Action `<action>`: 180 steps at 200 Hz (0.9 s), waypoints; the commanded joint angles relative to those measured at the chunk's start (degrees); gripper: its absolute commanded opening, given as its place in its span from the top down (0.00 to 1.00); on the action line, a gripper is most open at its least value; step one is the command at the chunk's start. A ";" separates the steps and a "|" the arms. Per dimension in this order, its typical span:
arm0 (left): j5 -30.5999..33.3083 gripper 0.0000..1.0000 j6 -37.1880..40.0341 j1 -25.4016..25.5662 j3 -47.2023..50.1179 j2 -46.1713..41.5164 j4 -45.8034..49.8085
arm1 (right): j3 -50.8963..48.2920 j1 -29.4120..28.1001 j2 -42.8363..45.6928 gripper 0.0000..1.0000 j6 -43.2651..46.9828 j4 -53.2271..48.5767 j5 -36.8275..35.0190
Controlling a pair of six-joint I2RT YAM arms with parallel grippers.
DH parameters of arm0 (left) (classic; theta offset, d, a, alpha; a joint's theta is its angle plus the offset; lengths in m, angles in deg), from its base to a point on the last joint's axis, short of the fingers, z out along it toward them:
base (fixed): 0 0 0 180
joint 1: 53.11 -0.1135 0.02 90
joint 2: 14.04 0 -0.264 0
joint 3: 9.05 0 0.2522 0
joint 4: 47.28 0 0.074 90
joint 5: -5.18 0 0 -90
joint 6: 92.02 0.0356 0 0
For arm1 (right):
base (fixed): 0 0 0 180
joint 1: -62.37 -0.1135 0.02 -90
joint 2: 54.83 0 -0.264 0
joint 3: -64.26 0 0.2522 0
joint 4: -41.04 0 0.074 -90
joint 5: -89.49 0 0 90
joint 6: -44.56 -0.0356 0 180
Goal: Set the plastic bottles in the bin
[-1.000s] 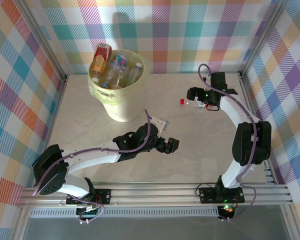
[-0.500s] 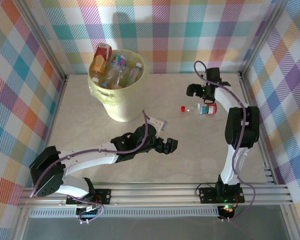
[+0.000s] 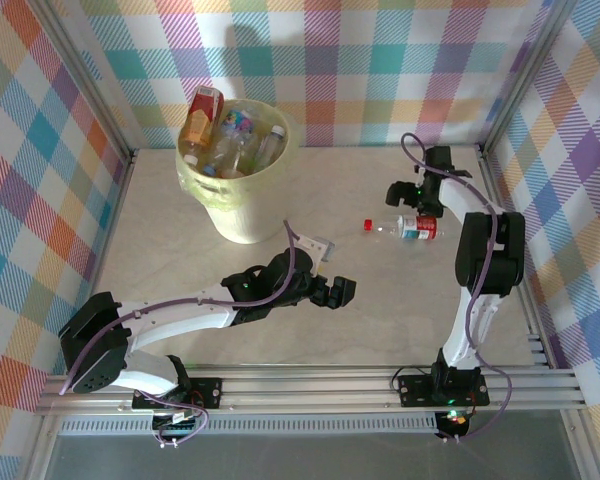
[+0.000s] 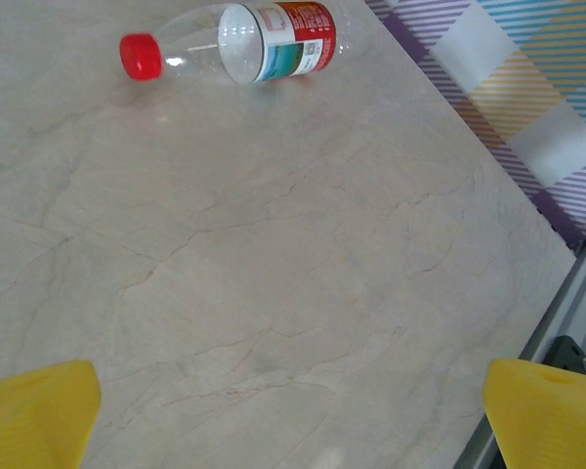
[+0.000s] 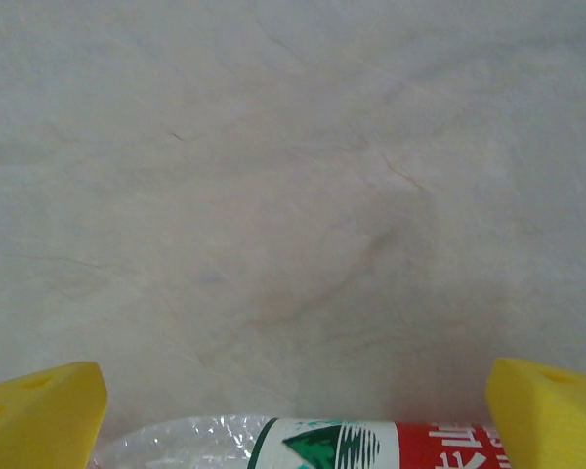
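Observation:
The bin stands at the far left, a yellowish liner over its rim, and holds several plastic bottles. An orange-brown one pokes up over its far-left rim. One clear bottle with a red cap and a red and green label lies on its side on the table, right of centre. My right gripper hovers open just beyond it; this bottle lies at the bottom edge between the yellow fingertips, apart from them. My left gripper is open mid-table, with the same bottle far ahead.
Plaid walls close in the back and both sides. An aluminium rail runs along the near edge, and another rail borders the table's right side. Bare marble-look tabletop lies between the left gripper and the loose bottle.
The loose bottle, a second ago largely under the right gripper, now lies in plain view slightly nearer and to the right. The right arm lowered its open gripper toward the table. The left arm barely moved.

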 commanded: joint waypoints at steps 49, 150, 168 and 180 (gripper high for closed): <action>-8.96 0.00 -6.11 2.91 -2.09 7.17 -5.48 | -7.57 0.49 7.93 0.00 -6.32 -2.96 2.73; -4.94 0.00 -8.83 4.22 -2.56 5.59 -3.75 | -24.13 -2.88 20.58 0.00 -7.56 0.80 8.50; -2.96 0.00 -8.59 4.01 -2.82 3.58 0.29 | -25.38 -5.61 21.65 0.00 -7.34 -0.05 5.29; -2.68 0.00 -8.68 3.63 -2.59 1.81 1.91 | -26.04 -7.51 22.15 0.00 -7.25 -0.77 2.98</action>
